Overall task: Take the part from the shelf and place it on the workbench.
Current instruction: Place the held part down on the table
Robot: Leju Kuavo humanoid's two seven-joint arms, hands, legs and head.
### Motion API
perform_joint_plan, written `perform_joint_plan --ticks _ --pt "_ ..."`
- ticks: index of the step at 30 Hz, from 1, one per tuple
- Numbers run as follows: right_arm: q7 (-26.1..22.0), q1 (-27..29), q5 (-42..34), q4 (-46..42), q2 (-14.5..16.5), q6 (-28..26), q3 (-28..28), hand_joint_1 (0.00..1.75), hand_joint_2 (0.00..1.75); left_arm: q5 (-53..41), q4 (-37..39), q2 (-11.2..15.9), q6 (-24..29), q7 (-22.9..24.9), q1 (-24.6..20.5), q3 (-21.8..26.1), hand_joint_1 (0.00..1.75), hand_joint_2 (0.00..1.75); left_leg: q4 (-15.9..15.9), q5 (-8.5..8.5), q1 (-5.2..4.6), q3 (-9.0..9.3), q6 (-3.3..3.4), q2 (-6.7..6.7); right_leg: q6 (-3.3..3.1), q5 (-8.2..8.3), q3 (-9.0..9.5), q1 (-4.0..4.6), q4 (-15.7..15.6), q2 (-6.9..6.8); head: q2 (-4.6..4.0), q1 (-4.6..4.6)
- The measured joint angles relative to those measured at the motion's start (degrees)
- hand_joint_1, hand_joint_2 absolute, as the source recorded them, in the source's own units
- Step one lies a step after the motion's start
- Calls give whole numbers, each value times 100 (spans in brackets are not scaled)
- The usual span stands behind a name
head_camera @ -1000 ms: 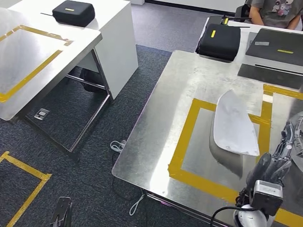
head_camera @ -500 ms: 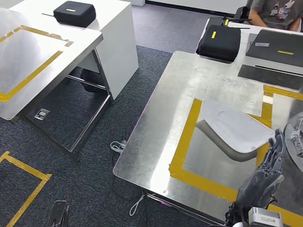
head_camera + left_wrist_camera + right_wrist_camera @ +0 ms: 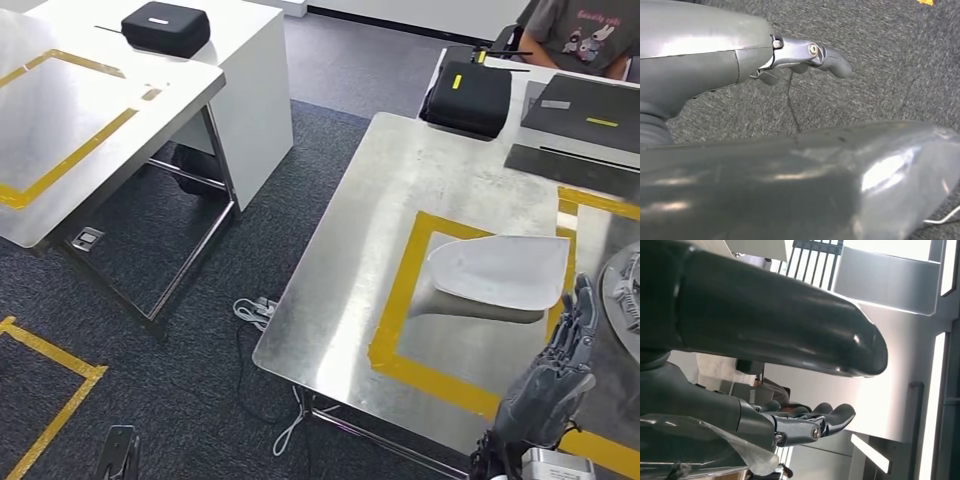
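Placing step nearly over, by the look of it: curved pale-grey sheet-metal part point(image 3: 502, 272) resting, already released, on the shiny steel table point(image 3: 362, 250), inside the yellow tape rectangle point(image 3: 400, 290) at the table's right side, its dull reflection just beneath. Near-right edge of the part clear of the raised fingers point(image 3: 577, 310) of the right robot hand point(image 3: 555, 375), which comes up from the near right; fingers stretched fairly straight, only partly closed, holding nothing. In the right wrist view, dark fingers point(image 3: 828, 416) extended and a thin clear film point(image 3: 715, 440) near the palm; no grasp to be seen there either.

Next, probably: keep the hand clear while the part settles, draw back toward the near right without dragging the sheet.

Left robot hand point(image 3: 806, 52) hanging over grey carpet point(image 3: 885, 60), fingers slack and apart, holding nothing.
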Motion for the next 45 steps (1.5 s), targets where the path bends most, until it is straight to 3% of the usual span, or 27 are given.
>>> perform_joint_plan --ticks 2,3,4,6,8,10,12,13,15,17,18,19,20,22,25,27,29,31,32,33,34,36,38,40,42,43,45 --pt "19 14 -1 1 0 -21 7 0 0 0 0 3 0 0 9 6 0 0 13 -13 8 0 -18 7 44 -75 -205 -30 432 -4 -1 -2" --pt "26 15 -1 1 0 -31 9 0 0 0 0 2 0 0 10 10 0 0 25 -30 21 8 -41 4 66 49 -154 -45 330 -6 -2 -2" --pt "33 14 -2 1 0 -35 14 0 0 0 0 0 0 0 10 15 0 0 49 -59 42 19 -75 -2 89 253 5 -63 10 -8 -2 -1" --pt "41 7 -1 0 0 -40 28 0 0 -1 -1 4 0 -1 6 32 0 0 132 -140 65 19 -170 -15 116 482 372 -74 -679 6 0 18" --pt "51 6 -2 -8 -2 -50 45 0 0 -1 -2 17 2 -4 0 50 0 0 212 -186 55 -28 -249 -25 42 446 513 -56 -909 31 1 32" --pt "57 11 -3 -16 -4 -63 55 0 0 -1 -2 17 3 -7 -3 60 0 0 239 -197 54 -54 -289 -30 -74 428 503 -46 -885 39 1 22" --pt "56 8 -3 -23 -6 -68 60 0 0 -2 -2 10 3 -7 -10 62 0 0 384 -319 68 -98 -319 -19 -157 418 507 -47 -884 25 1 12" --pt "56 5 -4 -28 -7 -69 64 0 0 -2 -2 9 4 -7 -17 62 0 0 615 -463 70 -199 -331 -12 -190 418 512 -48 -889 14 1 5" --pt "56 4 -5 -34 -7 -68 70 0 0 -2 -2 11 4 -7 -25 63 0 0 1395 -833 64 -568 -335 -2 -230 423 502 -27 -891 -6 1 -4" --pt "57 5 -7 -34 -7 -67 73 0 0 -2 -2 13 4 -7 -16 67 0 0 1967 -983 48 -866 -306 -2 -257 436 483 8 -891 -15 1 -7" --pt "57 5 -7 -34 -7 -67 74 0 0 -2 -2 12 4 -7 -12 68 0 0 1938 -882 33 -870 -271 -2 -270 445 478 29 -891 -16 1 -8" --pt "57 5 -7 -34 -7 -67 75 0 0 -2 -2 13 4 -7 -10 70 0 0 1679 -682 9 -764 -219 -2 -279 455 476 50 -892 -15 1 -9" --pt "57 4 -7 -35 -7 -67 76 0 0 -2 -2 15 4 -7 -12 70 0 0 1291 -454 -25 -591 -150 0 -286 467 475 65 -893 -15 1 -8" --pt "57 3 -7 -36 -7 -67 81 0 0 -2 -2 27 5 -7 -27 71 0 0 599 -182 -94 -295 -26 16 -267 502 458 89 -890 -19 0 -7" --pt "58 3 -9 -38 -7 -67 86 0 0 -1 -2 41 9 -7 -34 76 0 0 355 -105 -153 -253 -15 24 -173 585 417 59 -910 -29 1 -14" --pt "57 3 -8 -43 -10 -68 87 0 0 -2 -2 35 9 -7 -26 80 0 0 271 3 -130 -264 -4 31 -103 550 377 46 -889 -21 0 -12" --pt "58 1 -8 -47 -15 -69 88 0 0 -1 -2 24 9 -7 -33 81 0 0 199 123 -91 -318 22 43 -47 204 220 41 -530 -11 -1 11" --pt "60 2 -10 -48 -20 -69 88 0 0 0 -2 22 9 -7 -32 81 0 0 197 202 -90 -422 36 51 -4 -257 3 28 156 -12 0 24" --pt "60 4 -11 -48 -21 -69 89 0 0 0 -2 21 9 -7 -27 82 0 0 201 235 -90 -472 32 54 11 -372 -43 23 408 -14 0 24" --pt "61 5 -13 -48 -22 -70 89 0 0 0 -2 20 8 -7 -24 82 0 0 203 265 -90 -516 26 57 23 -378 1 21 481 -15 1 22" --pt "63 4 -13 -48 -22 -72 89 0 0 1 -2 17 8 -7 -21 84 0 0 206 290 -87 -549 17 58 29 -283 158 19 328 -17 1 23" --pt "67 -3 -13 -48 -22 -76 90 0 0 1 -2 13 7 -7 -18 85 0 0 219 326 -85 -588 -13 57 26 -19 702 15 -450 -19 0 22" --pt "71 -10 -12 -49 -22 -78 93 0 0 0 -2 12 8 -7 -19 87 0 0 248 357 -101 -619 -62 53 -8 96 1117 21 -1068 -13 0 21" --pt "75 -9 -14 -49 -22 -79 95 0 0 1 -2 13 9 -7 -17 89 0 0 269 409 -112 -650 -126 50 -71 115 1181 38 -1176 -7 1 16" --pt "80 -9 -17 -48 -22 -78 97 0 0 4 -2 17 9 -7 -11 92 0 0 323 379 -103 -689 -191 44 -166 173 1123 30 -1194 -19 1 13" --pt "81 -12 -18 -48 -22 -75 100 0 0 6 -2 17 8 -7 -7 93 0 0 447 253 -95 -740 -222 42 -218 211 1092 23 -1205 -28 1 5" --pt "85 -13 -20 -48 -22 -71 111 0 0 11 -2 13 6 -7 -4 95 0 0 1041 -214 -72 -947 -278 40 -294 289 1008 24 -1215 -46 0 -16"
